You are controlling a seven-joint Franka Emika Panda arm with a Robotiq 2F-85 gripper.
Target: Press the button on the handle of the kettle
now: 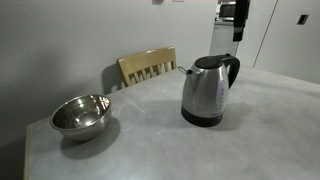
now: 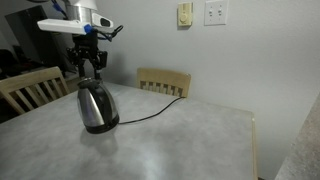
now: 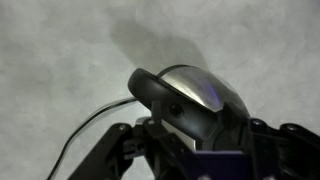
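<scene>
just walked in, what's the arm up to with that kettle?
The Panda's gripper hangs over the kettle, which stands on the table with its cord trailing off. In the wrist view the handle lies straight below, and the jaws look spread. There seems to be a gap above the handle, so nothing is pressed yet. The button is too small to pick out. A steel bowl sits apart from the kettle.

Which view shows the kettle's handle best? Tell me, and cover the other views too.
An exterior view: the handle shows in profile, a full black loop on the kettle. The wrist view looks down on the handle, foreshortened and dark. In an exterior view, under the claw, it is hard to pick out.
</scene>
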